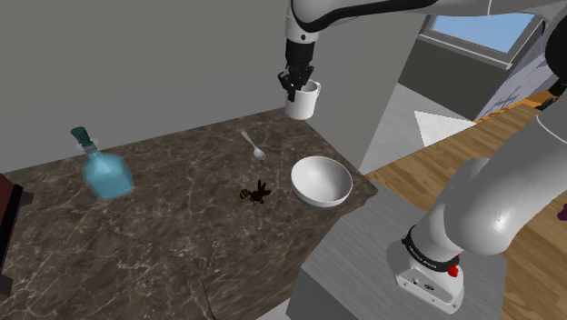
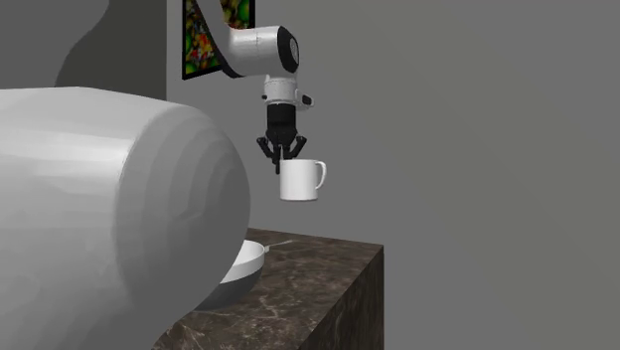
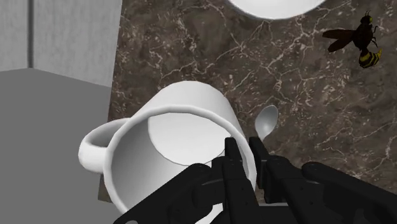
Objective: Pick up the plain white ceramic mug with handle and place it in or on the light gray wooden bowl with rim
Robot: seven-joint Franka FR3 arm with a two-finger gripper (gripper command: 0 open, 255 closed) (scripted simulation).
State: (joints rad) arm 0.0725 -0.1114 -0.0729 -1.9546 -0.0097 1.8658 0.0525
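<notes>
A plain white mug (image 1: 303,102) with a handle hangs in the air above the far corner of the dark marble table (image 1: 173,245). My black gripper (image 1: 294,88) is shut on its rim, one finger inside and one outside. In the second exterior view the mug (image 2: 298,181) hangs upright under the gripper (image 2: 282,159), well above the tabletop. The wrist view shows the mug (image 3: 172,127) clasped at its rim by the gripper (image 3: 245,149), its handle pointing away from the fingers. The white rimmed bowl (image 1: 321,180) sits on the table below and nearer the stand; part of its rim (image 2: 246,261) and edge (image 3: 273,7) also show.
A small spoon (image 1: 253,145) lies on the table under the mug, also seen as the spoon (image 3: 266,121). A black-and-yellow insect figure (image 1: 257,193) lies beside the bowl. A blue bottle (image 1: 107,173) stands at the shoulder view's left. The table's edge runs close behind the mug.
</notes>
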